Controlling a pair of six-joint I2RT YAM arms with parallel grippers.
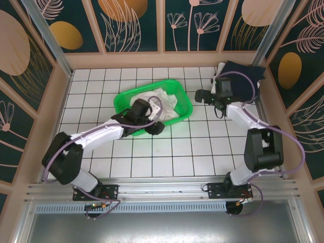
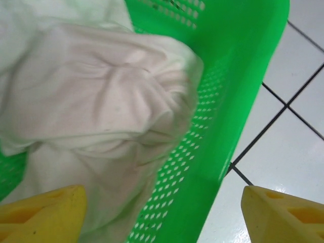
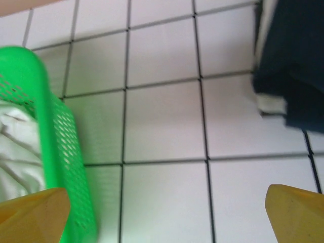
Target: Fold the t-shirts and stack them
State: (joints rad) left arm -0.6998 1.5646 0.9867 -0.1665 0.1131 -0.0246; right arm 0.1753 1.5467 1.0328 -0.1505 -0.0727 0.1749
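Observation:
The cream t-shirt (image 1: 166, 103) lies crumpled in the green mesh basket (image 1: 178, 90). My left gripper (image 1: 153, 123) is at the basket's near right rim. In the left wrist view it (image 2: 162, 217) is open and straddles the basket wall (image 2: 228, 101), one yellow finger (image 2: 43, 212) over the cream t-shirt (image 2: 101, 101), the other over the table. The navy t-shirt (image 1: 248, 76) lies in the back right corner. My right gripper (image 1: 208, 100) hangs open between basket and navy t-shirt (image 3: 298, 55), over bare tile (image 3: 164, 215) with nothing between its fingers.
The white tiled table (image 1: 172, 152) is boxed in by wooden-framed walls on three sides. In the right wrist view the basket (image 3: 55, 142) with the cream t-shirt (image 3: 17, 152) is at the left. A pale edge of cloth (image 3: 271, 104) shows under the navy t-shirt.

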